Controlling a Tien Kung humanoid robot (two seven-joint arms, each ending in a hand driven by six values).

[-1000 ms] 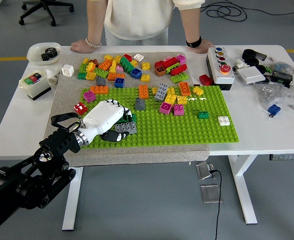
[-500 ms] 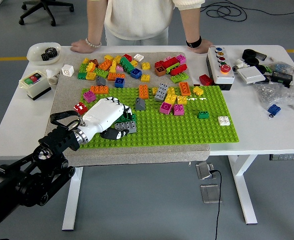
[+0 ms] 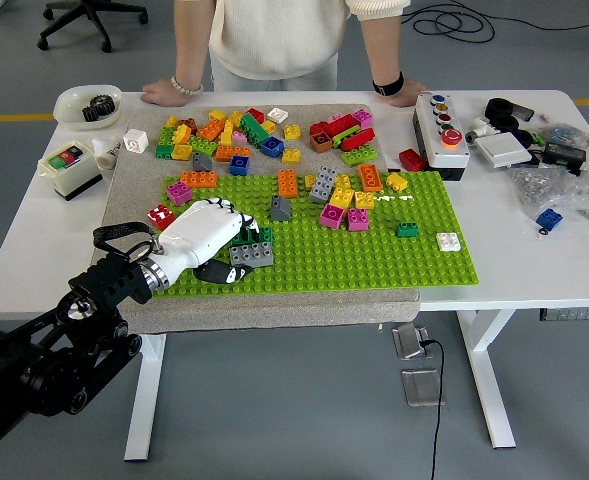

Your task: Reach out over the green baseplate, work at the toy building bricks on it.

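Head view: a white bowl held dark parts; the left hand lay curled over a grey brick on the green baseplate, grip unclear.

Left hand: white shell, black finger joints; black arm w/ looped cable, silver wrist ring.

You'll find no text, label, brand or number here that can be read. The button box at two o'clock has coloured buttons with no legible marking, and the switch box at ten o'clock shows red and green patches, with any print on them too small to read.
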